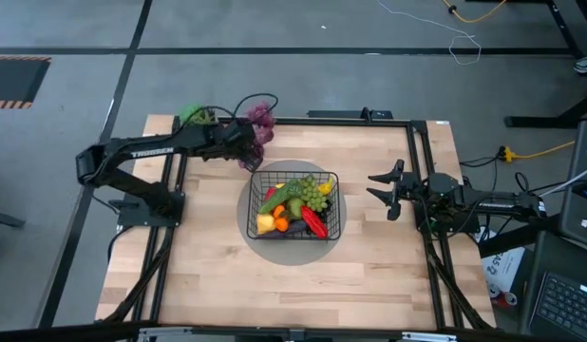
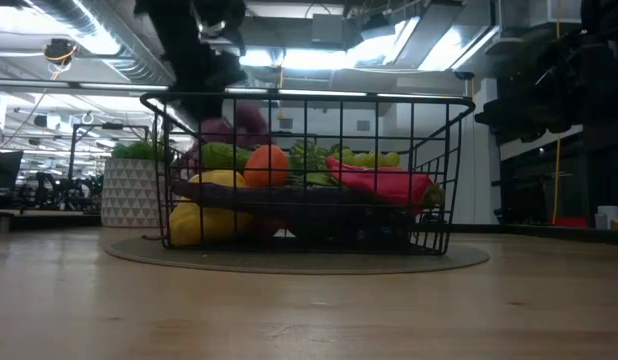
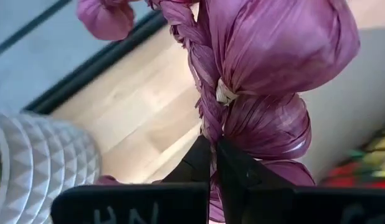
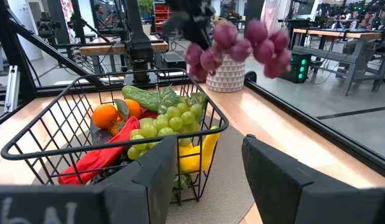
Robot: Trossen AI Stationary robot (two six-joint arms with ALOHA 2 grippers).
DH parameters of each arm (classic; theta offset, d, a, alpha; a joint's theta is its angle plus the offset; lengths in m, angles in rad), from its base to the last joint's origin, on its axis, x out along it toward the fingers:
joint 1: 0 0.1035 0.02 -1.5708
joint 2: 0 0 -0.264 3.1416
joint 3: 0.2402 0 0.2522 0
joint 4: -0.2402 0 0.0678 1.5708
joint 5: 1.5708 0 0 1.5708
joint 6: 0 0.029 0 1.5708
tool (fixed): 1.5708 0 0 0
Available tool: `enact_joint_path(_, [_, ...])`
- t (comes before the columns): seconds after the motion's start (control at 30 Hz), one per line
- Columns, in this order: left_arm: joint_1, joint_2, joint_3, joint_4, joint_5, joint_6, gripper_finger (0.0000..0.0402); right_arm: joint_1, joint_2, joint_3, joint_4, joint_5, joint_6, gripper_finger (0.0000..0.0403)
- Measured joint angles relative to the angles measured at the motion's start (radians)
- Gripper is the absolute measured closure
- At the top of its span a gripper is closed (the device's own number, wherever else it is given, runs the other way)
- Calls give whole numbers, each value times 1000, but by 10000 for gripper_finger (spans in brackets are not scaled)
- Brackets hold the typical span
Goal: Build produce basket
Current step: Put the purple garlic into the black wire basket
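The black wire basket (image 1: 293,204) stands on a round grey mat in the middle of the table. It holds produce (image 4: 158,124): green grapes, a cucumber, an orange fruit, red peppers and a yellow piece. My left gripper (image 1: 244,142) is above the table by the basket's far left corner, shut on a purple braided bunch of bulbs (image 4: 242,43). My right gripper (image 1: 374,187) waits open at the table's right side, level, pointing at the basket. My left gripper pinches the purple bunch's braided stalk (image 3: 211,124) between its two fingers (image 3: 236,168), beside the bulbs. It comes slanting down from the table's left. The bunch (image 1: 260,128) is lifted clear of the table, its bulbs reaching out past the fingertips.
A white faceted pot with a green plant (image 1: 194,116) stands at the table's far left corner, close behind my left arm. Black frame rails (image 1: 422,171) run along the table's sides. Bare wood lies in front of the basket.
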Motion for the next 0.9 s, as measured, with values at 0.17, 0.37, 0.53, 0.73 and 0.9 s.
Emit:
enact_joint_path(0.17, [-88,-17,76,3,-7,28,401,0,0,0,0,0,0,219])
enact_joint_path(0.37, [-216,-17,151,18,-8,62,401,0,0,0,0,0,0,219])
enact_joint_path(0.53, [-344,-17,168,103,-8,83,401,0,0,0,0,0,0,219])
enact_joint_path(0.73, [-475,-17,168,134,-8,82,401,0,0,0,0,0,0,219])
enact_joint_path(0.9, [-557,-17,168,132,-7,111,401,0,0,0,0,0,0,219])
